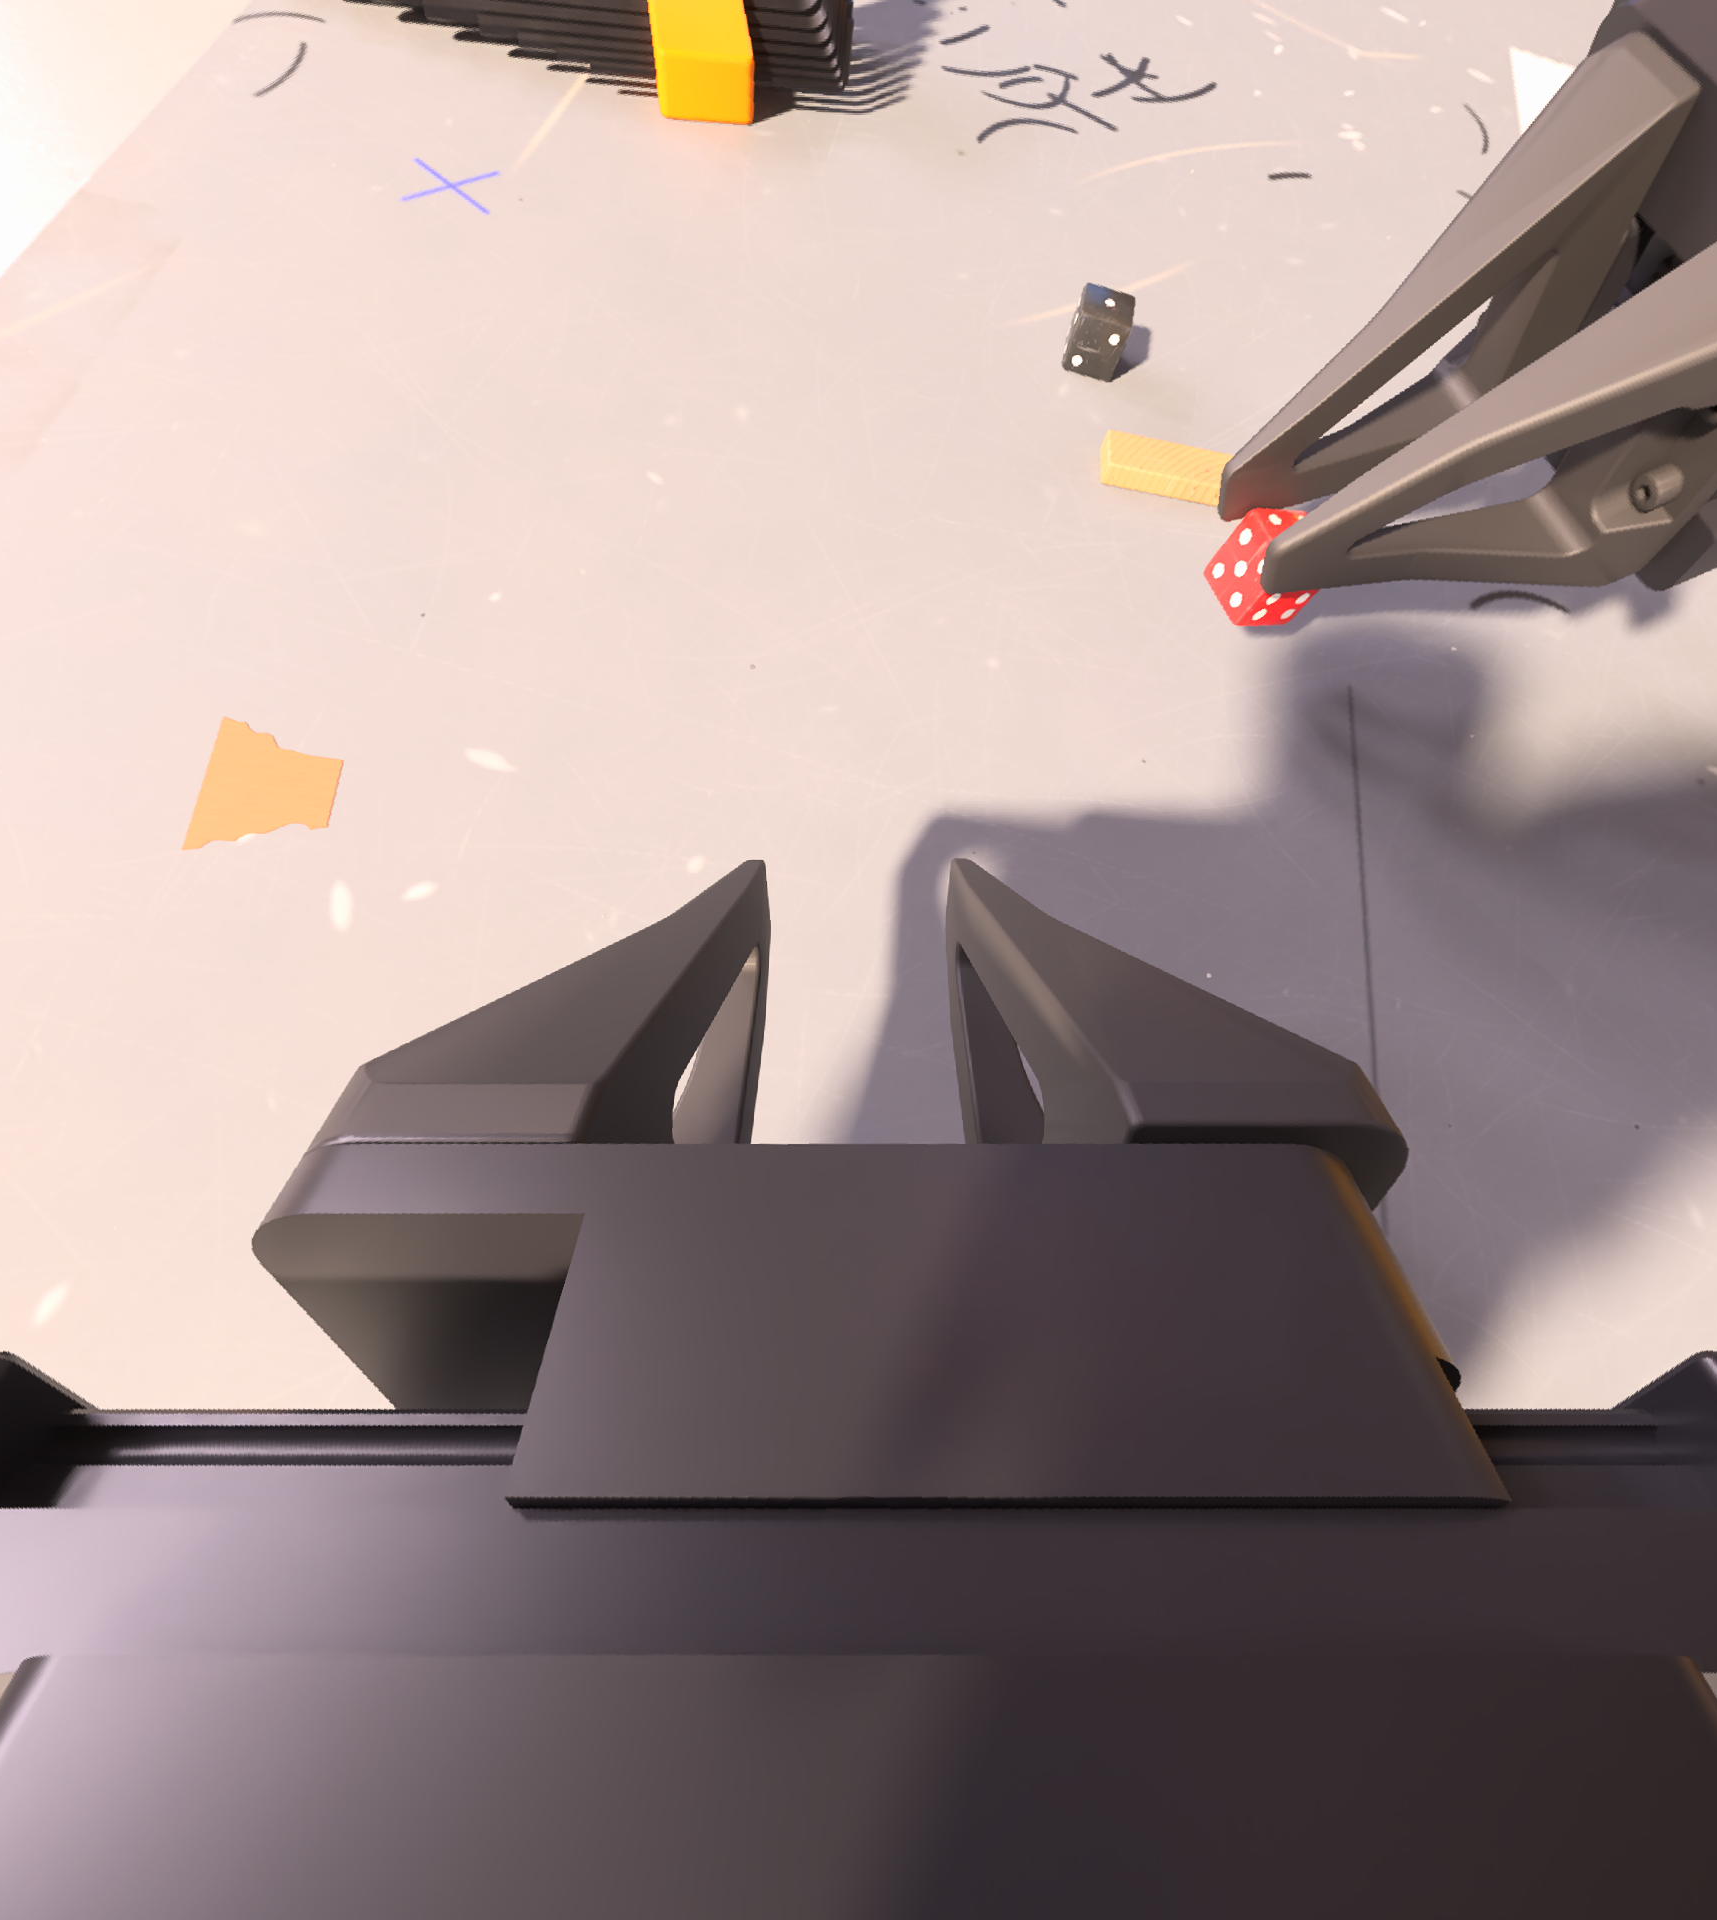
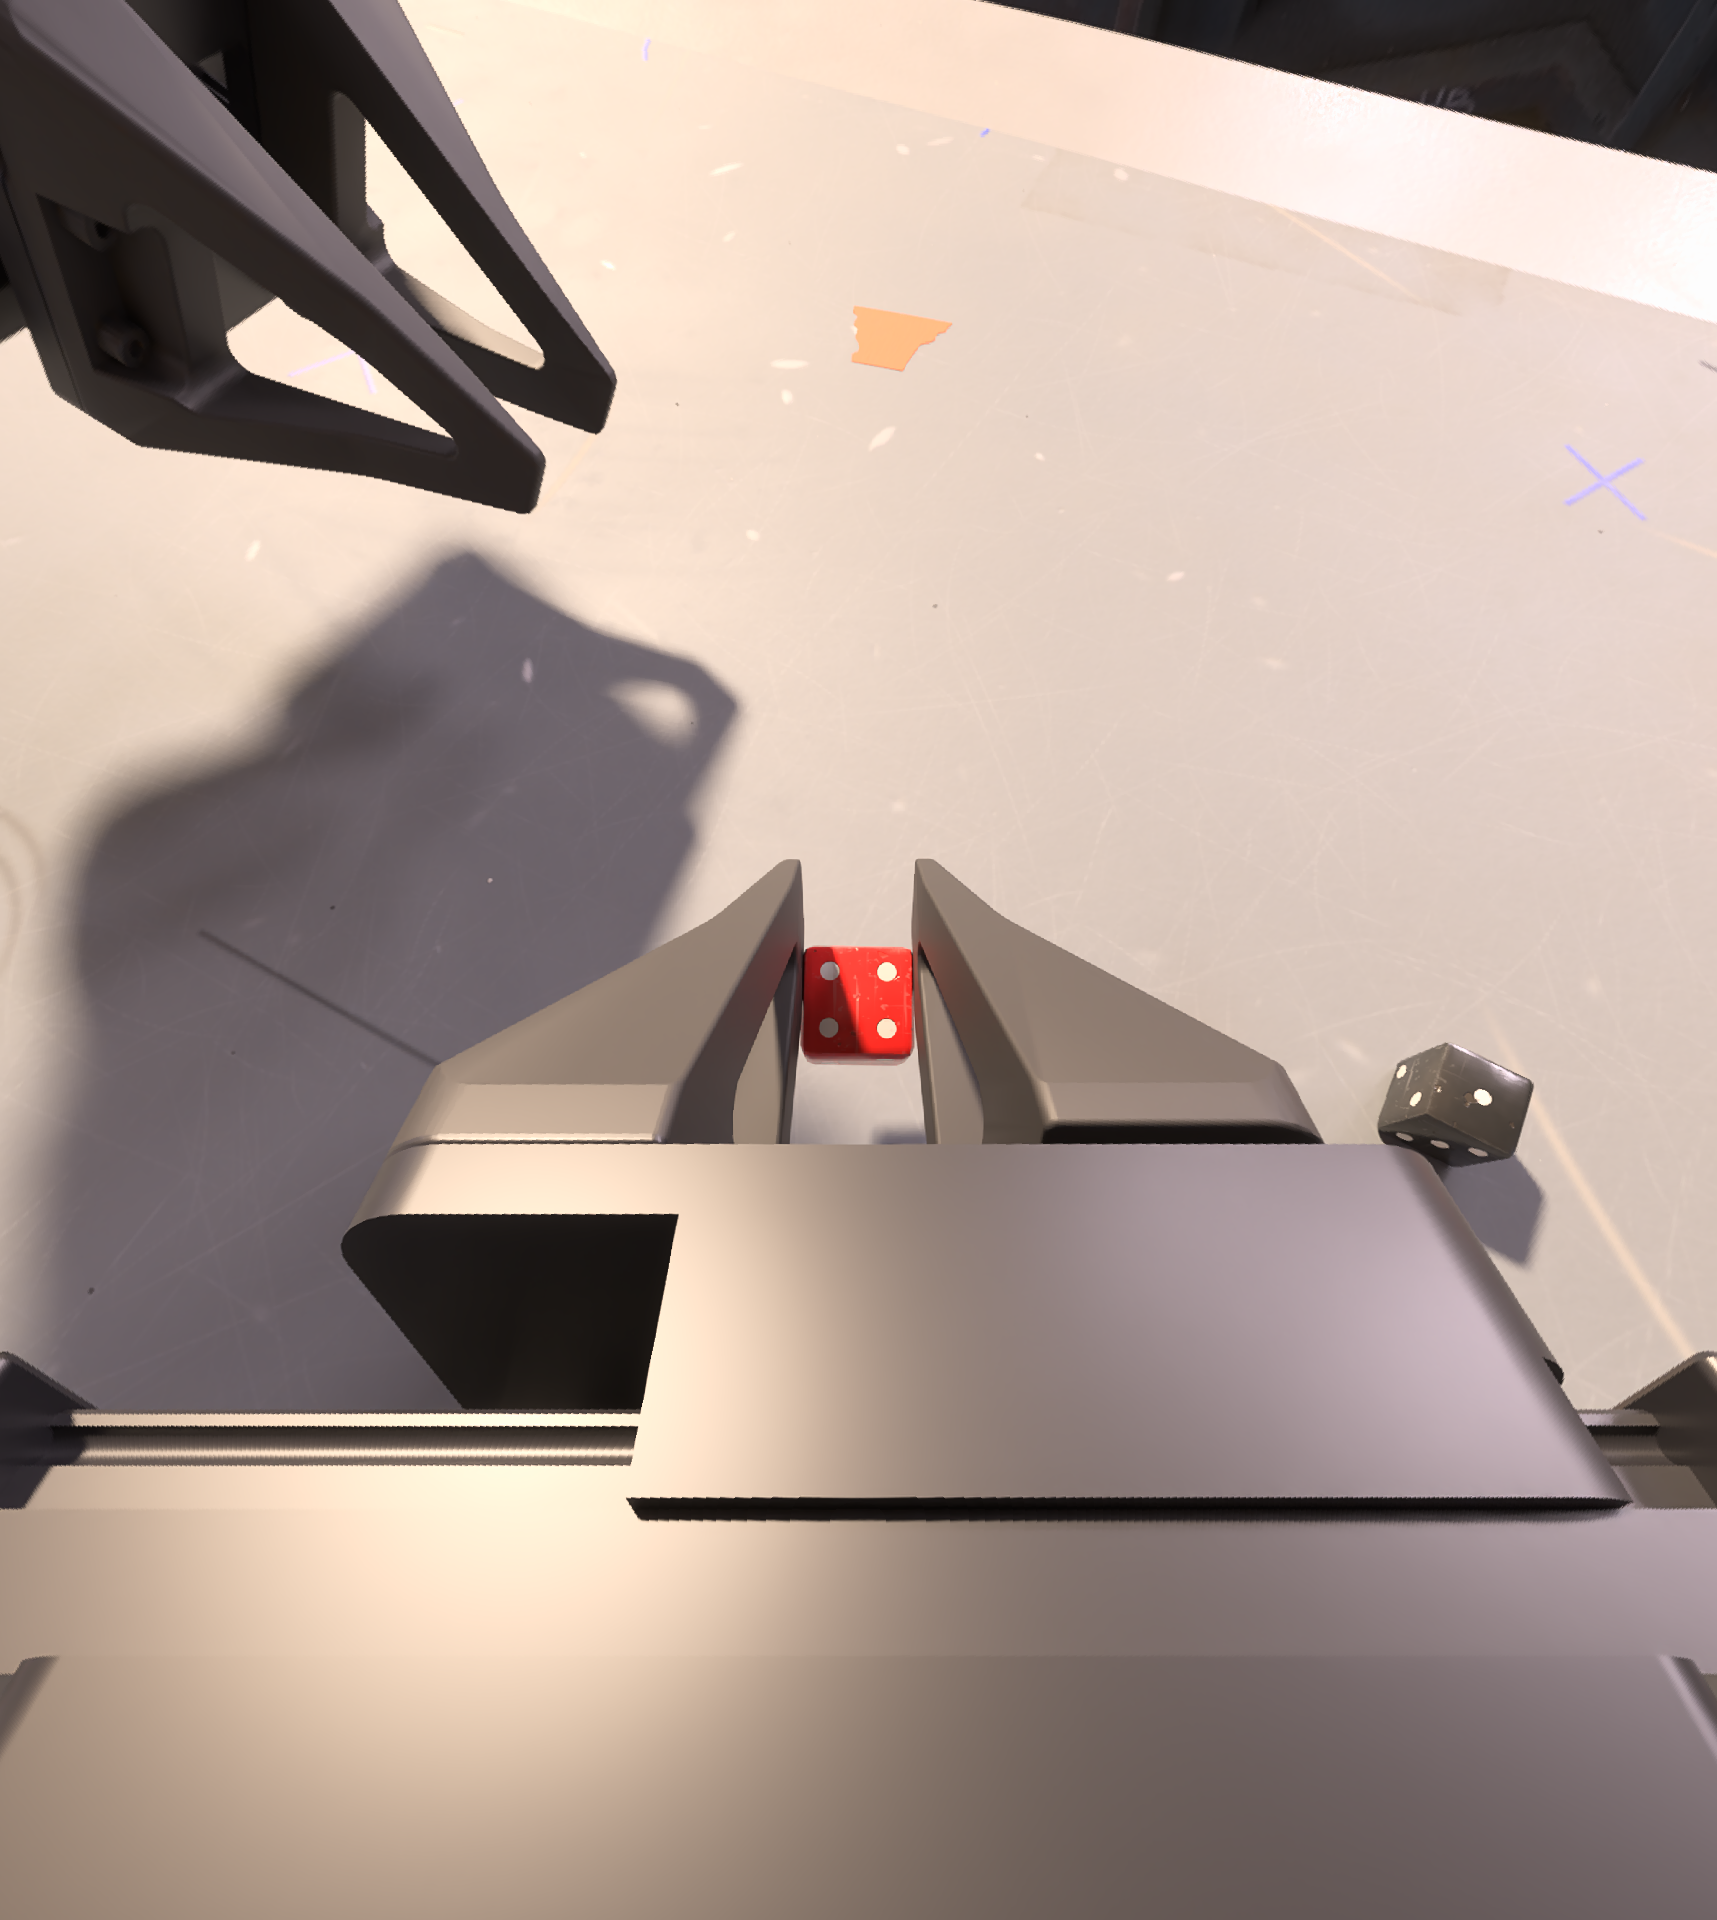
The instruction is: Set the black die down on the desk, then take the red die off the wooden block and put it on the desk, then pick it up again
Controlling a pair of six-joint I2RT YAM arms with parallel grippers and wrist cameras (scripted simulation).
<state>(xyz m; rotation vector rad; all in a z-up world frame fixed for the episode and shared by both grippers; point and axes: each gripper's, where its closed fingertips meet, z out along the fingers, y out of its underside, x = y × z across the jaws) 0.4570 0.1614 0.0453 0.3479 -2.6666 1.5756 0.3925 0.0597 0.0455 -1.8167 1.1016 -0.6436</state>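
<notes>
Right gripper (image 2: 857,883) closed on red die (image 2: 856,1003), matte dark fingers pressing both side faces; white-pipped cube, glossy, edges rounded. Whether touching desk (image 2: 1197,675) or held just above: cannot tell. Left gripper (image 1: 857,868) parted, empty, over bare scuffed pale surface. Black die (image 1: 1099,332) on desk, tilted on an edge, faces worn. Pale wooden block (image 1: 1160,468) just behind red die, far end hidden by right gripper's fingers. Torn orange scrap (image 1: 262,787) lying flat, well apart.
</notes>
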